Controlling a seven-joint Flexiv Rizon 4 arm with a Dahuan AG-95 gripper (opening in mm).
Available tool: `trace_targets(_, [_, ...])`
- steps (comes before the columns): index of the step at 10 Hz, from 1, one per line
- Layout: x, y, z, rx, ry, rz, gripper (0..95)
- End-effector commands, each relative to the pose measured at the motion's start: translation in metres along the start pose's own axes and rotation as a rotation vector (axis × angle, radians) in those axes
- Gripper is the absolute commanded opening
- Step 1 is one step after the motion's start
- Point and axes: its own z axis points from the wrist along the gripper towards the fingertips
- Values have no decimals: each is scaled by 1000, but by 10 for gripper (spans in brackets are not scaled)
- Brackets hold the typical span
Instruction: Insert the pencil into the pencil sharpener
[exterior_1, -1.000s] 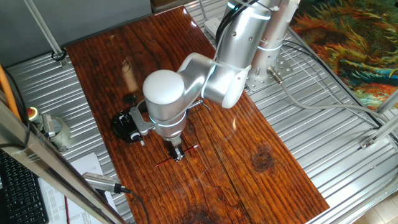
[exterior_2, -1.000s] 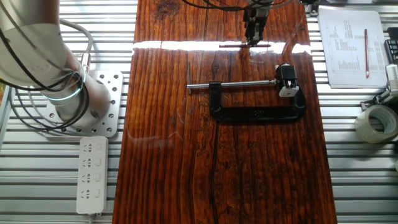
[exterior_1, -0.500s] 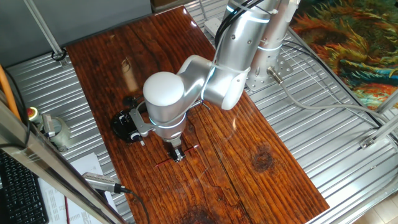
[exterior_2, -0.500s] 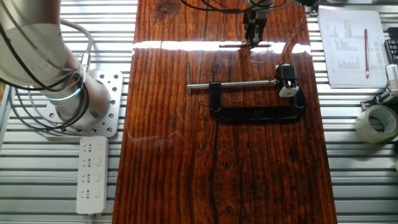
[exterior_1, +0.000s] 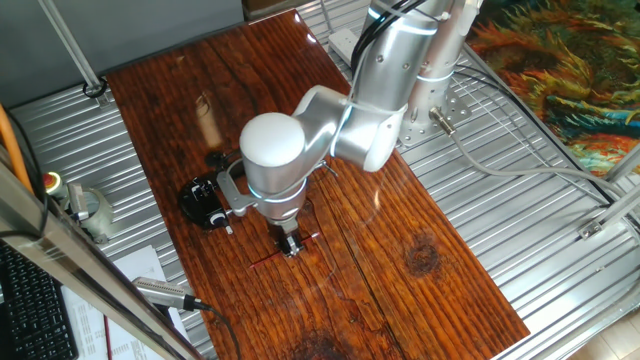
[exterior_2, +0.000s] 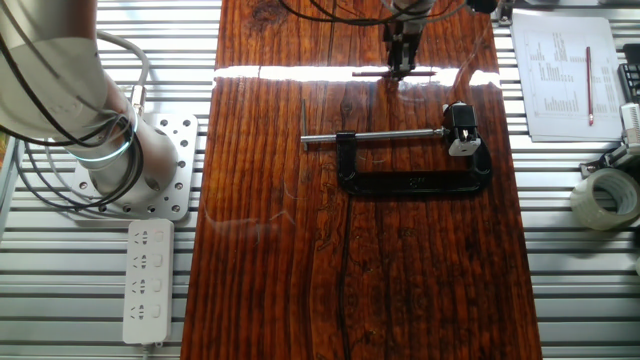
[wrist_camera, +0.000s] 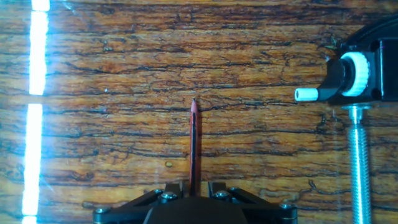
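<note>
Tabletop (exterior_2: 270, 250) is a long dark wood board with metal slat decking on both long sides; near half of the board in the other fixed view is bare, plenty of room there. Arm (exterior_1: 370, 100) reaches in from the far corner in one fixed view, its white wrist hanging over mid-board.

C-clamp (exterior_2: 415, 165) lies flat mid-board, its silver rod (exterior_2: 370, 137) running across the board's width. Pencil sharpener (exterior_2: 460, 128), black body with a white piece, sits at the rod's end near the board's right edge in the other fixed view; hand view shows its white nub (wrist_camera: 306, 94) pointing sideways toward open wood.

Gripper (exterior_2: 399, 66) is low over the wood at the board's far end, beyond the clamp, inside a bright glare band. Fingers are loosely around the pencil (wrist_camera: 193, 146) near its middle, not gripping it. Pencil is thin, straight, red with a dark sharpened tip, pointing out ahead of the fingers. In the other fixed view it lies flat on the board, parallel to the rod. Tip is well apart from the sharpener, offset to its side, bare wood between them.
</note>
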Motion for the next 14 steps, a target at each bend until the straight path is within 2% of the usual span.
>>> trace_targets(1, [1, 1, 0, 0, 1, -2, 190])
trace_targets(4, [6, 6, 2, 1, 0, 4, 190])
trace_targets(14, [16, 3, -2, 1, -1, -3, 190])
